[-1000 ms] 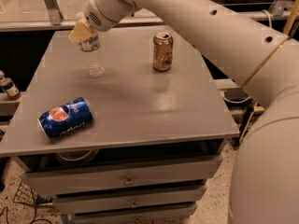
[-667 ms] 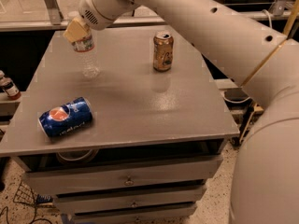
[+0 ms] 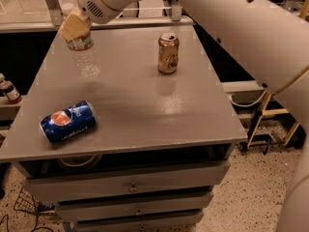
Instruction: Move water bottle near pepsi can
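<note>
My gripper (image 3: 76, 29) is at the upper left, above the far left part of the grey table (image 3: 140, 100), and is shut on the top of the water bottle (image 3: 85, 57). The clear ribbed bottle hangs from it, lifted off the table and roughly upright. Its cap shows just above the fingers; its red-and-white label band shows just under them. The pepsi can (image 3: 67, 122), blue with its round logo, lies on its side near the table's front left corner, well in front of the bottle.
A gold-brown can (image 3: 168, 52) stands upright at the back middle of the table. A small white-capped brown bottle (image 3: 9, 91) sits on a ledge off the table's left edge. Drawers (image 3: 130, 187) run below the tabletop. My arm spans the upper right.
The gripper has lifted the water bottle a little higher and carried it a little left. Both cans have not moved.
</note>
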`<state>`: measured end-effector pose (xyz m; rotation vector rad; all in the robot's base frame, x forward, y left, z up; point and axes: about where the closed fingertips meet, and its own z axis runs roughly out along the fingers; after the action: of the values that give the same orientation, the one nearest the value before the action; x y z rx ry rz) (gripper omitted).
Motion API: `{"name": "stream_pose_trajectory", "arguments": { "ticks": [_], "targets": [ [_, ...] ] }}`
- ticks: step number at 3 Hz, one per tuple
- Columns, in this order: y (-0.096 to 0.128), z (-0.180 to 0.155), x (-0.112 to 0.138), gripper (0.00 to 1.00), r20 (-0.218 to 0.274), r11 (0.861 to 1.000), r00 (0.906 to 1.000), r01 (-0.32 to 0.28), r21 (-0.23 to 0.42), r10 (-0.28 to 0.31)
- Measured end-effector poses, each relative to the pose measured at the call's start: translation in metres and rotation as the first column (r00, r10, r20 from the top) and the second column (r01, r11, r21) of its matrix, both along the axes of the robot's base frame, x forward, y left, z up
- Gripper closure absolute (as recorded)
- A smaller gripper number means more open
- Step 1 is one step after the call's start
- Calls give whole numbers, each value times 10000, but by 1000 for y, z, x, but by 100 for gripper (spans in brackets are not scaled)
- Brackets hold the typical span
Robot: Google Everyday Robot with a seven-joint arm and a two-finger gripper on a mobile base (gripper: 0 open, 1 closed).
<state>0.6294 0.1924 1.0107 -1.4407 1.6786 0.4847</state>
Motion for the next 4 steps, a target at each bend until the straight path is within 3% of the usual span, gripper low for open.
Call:
{"name": "stream_pose_trajectory", "arguments": {
  "ticks": [2,4],
  "targets": [
    [-2,-21,-46,100,-699,9884,9922,-1106,-1040,1037],
    [-1,-46,-61,100,-1112,9845,9865,-1325,-1147,1198]
  ]
}}
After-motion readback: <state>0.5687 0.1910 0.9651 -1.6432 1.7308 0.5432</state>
